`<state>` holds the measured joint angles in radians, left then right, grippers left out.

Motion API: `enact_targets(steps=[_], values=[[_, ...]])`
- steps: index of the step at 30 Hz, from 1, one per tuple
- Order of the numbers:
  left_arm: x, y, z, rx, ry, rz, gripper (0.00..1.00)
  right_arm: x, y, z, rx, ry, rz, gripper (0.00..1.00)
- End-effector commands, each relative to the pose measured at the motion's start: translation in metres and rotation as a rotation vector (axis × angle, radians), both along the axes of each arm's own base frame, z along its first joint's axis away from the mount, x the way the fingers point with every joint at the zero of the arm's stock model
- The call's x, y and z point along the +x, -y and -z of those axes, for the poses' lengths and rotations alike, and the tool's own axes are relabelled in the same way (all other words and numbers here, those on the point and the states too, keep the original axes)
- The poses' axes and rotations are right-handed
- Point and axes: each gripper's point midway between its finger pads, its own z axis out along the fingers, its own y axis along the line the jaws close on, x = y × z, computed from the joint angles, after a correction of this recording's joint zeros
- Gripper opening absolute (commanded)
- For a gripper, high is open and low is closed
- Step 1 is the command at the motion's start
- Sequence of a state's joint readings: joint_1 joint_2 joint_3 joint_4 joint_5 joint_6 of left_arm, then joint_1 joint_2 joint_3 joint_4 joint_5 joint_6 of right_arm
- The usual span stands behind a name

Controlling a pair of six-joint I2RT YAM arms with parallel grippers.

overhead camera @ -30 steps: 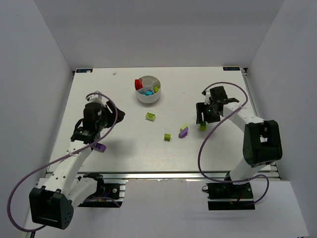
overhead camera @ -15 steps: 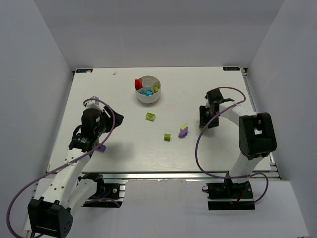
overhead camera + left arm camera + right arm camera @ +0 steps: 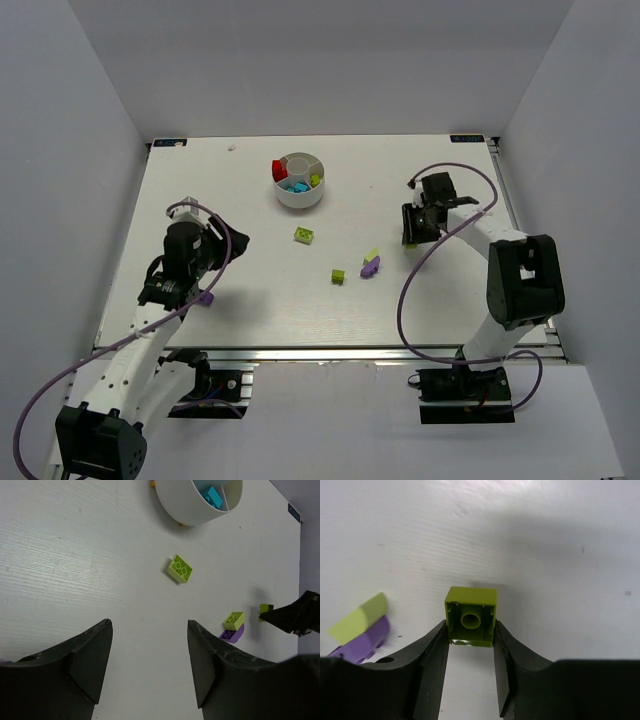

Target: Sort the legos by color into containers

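The white table (image 3: pixel 250 290) has a faint streaked grain. The left gripper (image 3: pixel 148 630) hangs over bare tabletop with its black jaws spread wide and nothing between them. The right gripper (image 3: pixel 470 630) pinches a lime square brick (image 3: pixel 470 617), whose hollow underside and round centre tube face the wrist camera. From above, that gripper hides only part of the brick.

The round white dish (image 3: pixel 299 195) sits toward the far edge, glossy and thin-walled. It holds red pieces (image 3: pixel 279 170) on its left, cyan pieces (image 3: pixel 295 186) at the near side and a lime piece (image 3: pixel 315 180) on the right. They are too small to count.

Five bricks lie loose:
- a studded lime brick (image 3: pixel 304 235)
- a small lime brick (image 3: pixel 339 276)
- a studded lime brick (image 3: pixel 371 256), which touches a purple piece (image 3: pixel 370 268)
- a second purple brick (image 3: pixel 204 297), partly covered by the left arm
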<state>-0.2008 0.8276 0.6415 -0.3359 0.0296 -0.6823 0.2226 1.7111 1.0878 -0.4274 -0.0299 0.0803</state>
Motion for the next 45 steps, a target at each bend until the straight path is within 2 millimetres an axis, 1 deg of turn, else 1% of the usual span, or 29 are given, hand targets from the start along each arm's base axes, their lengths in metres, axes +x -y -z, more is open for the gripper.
enact_targets(steps=[1,3,6,7,8,9,11,12,13,15,16,18,19,20,21,22,23,24,25,27,28,29,30,35,37,41,43,44,45], values=[[-0.002,0.0,-0.001,-0.015,0.01,0.001,0.71,0.045,-0.031,-0.076,0.108,0.304,-0.223,0.02],[-0.003,0.001,0.0,-0.015,0.008,0.003,0.71,0.062,-0.047,-0.104,0.127,0.434,-0.336,0.0],[-0.004,0.001,-0.001,-0.016,0.009,0.001,0.71,0.078,-0.073,-0.14,0.153,0.612,-0.523,0.0],[-0.004,0.0,-0.003,-0.016,0.014,-0.001,0.71,0.074,-0.09,-0.151,0.201,0.658,-0.621,0.0],[-0.006,0.0,-0.002,-0.015,0.008,0.0,0.71,0.071,-0.1,-0.159,0.222,0.696,-0.708,0.0],[-0.006,-0.001,-0.002,-0.014,0.01,-0.003,0.71,0.06,-0.118,-0.175,0.259,0.773,-0.911,0.0],[-0.008,-0.003,-0.003,-0.011,0.014,-0.012,0.71,0.048,-0.137,-0.179,0.266,0.826,-1.114,0.0],[-0.009,-0.003,-0.003,-0.012,0.013,-0.012,0.71,0.041,-0.144,-0.168,0.236,0.841,-1.251,0.0],[-0.01,-0.004,-0.002,-0.014,0.011,-0.018,0.71,0.042,-0.159,-0.177,0.207,0.882,-1.323,0.0],[-0.012,-0.004,-0.003,-0.017,0.014,-0.019,0.71,0.052,-0.172,-0.175,0.131,0.919,-1.393,0.0],[-0.014,-0.004,-0.002,-0.02,0.012,-0.023,0.71,0.061,-0.183,-0.174,0.097,0.933,-1.415,0.0],[-0.016,-0.006,-0.001,-0.021,0.01,-0.03,0.71,0.072,-0.194,-0.177,0.054,0.969,-1.444,0.0],[-0.018,-0.006,0.0,-0.023,0.008,-0.028,0.71,0.081,-0.204,-0.172,-0.003,0.993,-1.468,0.0],[-0.02,-0.006,0.002,-0.021,0.0,-0.03,0.71,0.09,-0.21,-0.18,-0.046,1.034,-1.473,0.0],[-0.021,-0.007,0.001,-0.022,0.005,-0.031,0.71,0.096,-0.215,-0.181,-0.085,1.059,-1.48,0.0],[-0.022,-0.007,0.001,-0.023,0.004,-0.03,0.71,0.104,-0.221,-0.174,-0.157,1.073,-1.495,0.0],[-0.024,-0.007,0.003,-0.024,-0.003,-0.031,0.71,0.111,-0.227,-0.179,-0.195,1.118,-1.498,0.0],[-0.025,-0.008,0.002,-0.024,0.003,-0.033,0.71,0.117,-0.228,-0.174,-0.229,1.125,-1.502,0.01],[-0.026,-0.007,0.004,-0.026,-0.002,-0.032,0.71,0.118,-0.233,-0.173,-0.251,1.142,-1.518,0.02],[-0.026,-0.011,0.007,-0.018,-0.007,-0.049,0.71,0.128,-0.237,-0.178,-0.307,1.197,-1.519,0.05],[-0.027,-0.013,0.007,-0.013,-0.004,-0.059,0.71,0.133,-0.238,-0.173,-0.322,1.194,-1.519,0.06],[-0.027,-0.013,0.007,-0.013,-0.004,-0.06,0.71,0.137,-0.239,-0.176,-0.341,1.216,-1.517,0.06],[-0.027,-0.013,0.009,-0.011,-0.007,-0.062,0.71,0.142,-0.24,-0.173,-0.356,1.218,-1.517,0.07],[-0.026,-0.013,0.012,-0.007,-0.012,-0.057,0.71,0.153,-0.245,-0.176,-0.397,1.29,-1.506,0.1],[-0.025,-0.013,0.012,-0.005,-0.013,-0.056,0.71,0.157,-0.248,-0.176,-0.399,1.311,-1.507,0.12],[-0.024,-0.012,0.014,0.0,-0.018,-0.049,0.71,0.162,-0.255,-0.167,-0.39,1.316,-1.516,0.15],[-0.024,-0.012,0.015,0.001,-0.023,-0.049,0.71,0.163,-0.258,-0.16,-0.399,1.315,-1.524,0.18],[-0.024,-0.011,0.015,0.002,-0.023,-0.047,0.71,0.165,-0.259,-0.161,-0.405,1.324,-1.521,0.19],[-0.024,-0.011,0.016,0.003,-0.027,-0.047,0.71,0.167,-0.259,-0.155,-0.403,1.314,-1.525,0.2]])
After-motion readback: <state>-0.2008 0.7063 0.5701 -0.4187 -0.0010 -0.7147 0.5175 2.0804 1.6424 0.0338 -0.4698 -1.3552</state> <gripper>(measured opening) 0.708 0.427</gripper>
